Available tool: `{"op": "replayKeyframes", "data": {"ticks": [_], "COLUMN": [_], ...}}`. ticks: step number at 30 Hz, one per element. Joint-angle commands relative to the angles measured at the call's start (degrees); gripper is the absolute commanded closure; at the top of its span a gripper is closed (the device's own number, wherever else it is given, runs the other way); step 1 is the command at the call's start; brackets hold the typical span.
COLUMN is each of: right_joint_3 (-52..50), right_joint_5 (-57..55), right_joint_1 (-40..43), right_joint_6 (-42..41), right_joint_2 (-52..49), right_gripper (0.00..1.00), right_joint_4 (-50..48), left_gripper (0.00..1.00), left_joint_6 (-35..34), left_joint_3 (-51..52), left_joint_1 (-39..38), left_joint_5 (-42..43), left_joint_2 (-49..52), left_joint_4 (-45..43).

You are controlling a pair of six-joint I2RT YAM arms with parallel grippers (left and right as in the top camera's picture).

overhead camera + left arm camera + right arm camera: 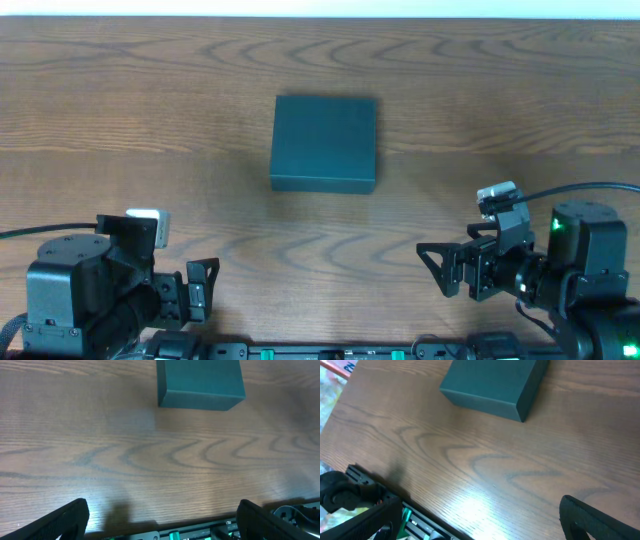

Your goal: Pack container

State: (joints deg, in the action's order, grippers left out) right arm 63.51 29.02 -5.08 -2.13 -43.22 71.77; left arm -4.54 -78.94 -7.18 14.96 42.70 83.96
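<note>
Brown wooden tabletop point(110, 120), closed dark container point(324, 143) in the middle, left end effector point(207, 290) and right end effector point(432, 270) both wide open, empty.

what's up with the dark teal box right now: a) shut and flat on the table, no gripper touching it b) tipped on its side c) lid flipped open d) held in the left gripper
A: the container lies flat on the wooden table with its lid shut, while the left gripper and right gripper sit apart from it at the near edge, both open and empty.
</note>
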Motion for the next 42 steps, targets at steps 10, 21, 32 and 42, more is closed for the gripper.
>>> {"op": "replayKeyframes", "data": {"ticks": [10, 21, 32, 42], "right_joint_3": [-0.59, -0.59, -0.59, -0.57], "right_joint_5": [0.98, 0.98, 0.98, 0.98], "right_joint_1": [0.17, 0.17, 0.17, 0.17], "right_joint_6": [-1.03, -1.03, -1.03, -1.03], "right_joint_2": [0.02, 0.02, 0.02, 0.02], "right_gripper": [0.01, 0.01, 0.01, 0.01], "right_joint_4": [-0.02, -0.02, -0.02, -0.02], "left_gripper": [0.05, 0.05, 0.05, 0.05], "left_joint_6": [-0.2, 9.73, 8.33, 8.2], "left_joint_3": [0.2, 34.45, 64.32, 70.75], "left_joint_1": [0.48, 8.11, 8.28, 8.09], "left_joint_5": [-1.88, -2.71, 2.05, 3.04], "left_joint_2": [-1.49, -25.27, -37.83, -42.49], "left_joint_4": [0.22, -32.68, -57.09, -59.1]}}
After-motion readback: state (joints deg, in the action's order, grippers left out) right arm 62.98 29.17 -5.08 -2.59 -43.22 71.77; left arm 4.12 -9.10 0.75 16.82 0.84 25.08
